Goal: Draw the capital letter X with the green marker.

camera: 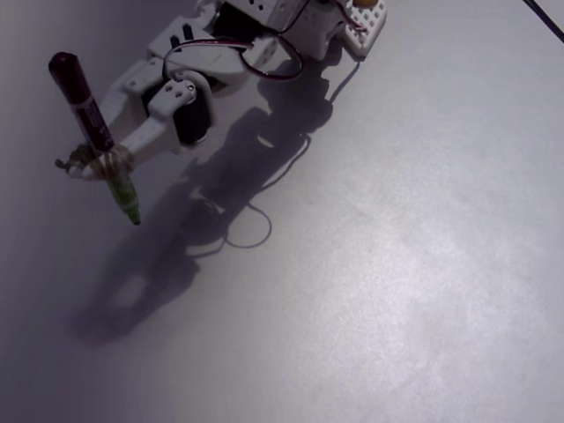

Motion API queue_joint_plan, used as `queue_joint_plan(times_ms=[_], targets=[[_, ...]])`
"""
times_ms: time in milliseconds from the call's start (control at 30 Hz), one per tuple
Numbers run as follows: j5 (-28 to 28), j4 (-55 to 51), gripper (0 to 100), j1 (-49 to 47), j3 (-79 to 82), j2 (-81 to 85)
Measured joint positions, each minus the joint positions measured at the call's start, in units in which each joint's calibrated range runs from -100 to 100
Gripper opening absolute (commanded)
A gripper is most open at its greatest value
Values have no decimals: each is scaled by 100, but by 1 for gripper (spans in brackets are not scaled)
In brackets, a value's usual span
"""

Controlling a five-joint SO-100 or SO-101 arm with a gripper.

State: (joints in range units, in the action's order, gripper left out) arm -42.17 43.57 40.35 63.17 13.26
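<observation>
The green marker (99,137) stands nearly upright at the left of the fixed view. Its dark maroon end is up, its magenta middle has a white label, and its light green tip (132,214) points down. My gripper (101,165) is shut on the marker's lower part, where pale bands or tape wrap it. The tip seems to hang above the white surface, since the arm's shadow (132,300) lies well apart from it. No green cross shows. A thin curved line (256,240) lies on the surface right of the tip. I cannot tell whether it is a stroke or a shadow.
The white arm (176,97) with red and black cables reaches in from the top edge, and its base (352,18) is at the top middle. The white surface (405,264) spreads to the right and below. A dark line (546,22) crosses the top right corner.
</observation>
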Motion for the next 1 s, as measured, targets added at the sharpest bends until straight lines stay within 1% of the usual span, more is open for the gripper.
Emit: queue_joint_plan(times_ms=[67,133,167,233,467,633,800,1000], targets=[[-147,1251,1,37,-79,-864],[-225,2285,1,-65,-332,-1711],[-239,2697,1,-65,-499,-2087],[-249,3117,1,-28,-709,-2669],[-332,3373,1,-28,-857,-3849],[-396,2744,1,-28,-857,-3884],[-425,2697,1,-212,-1085,-4157],[-518,2643,1,-194,-1207,-4371]])
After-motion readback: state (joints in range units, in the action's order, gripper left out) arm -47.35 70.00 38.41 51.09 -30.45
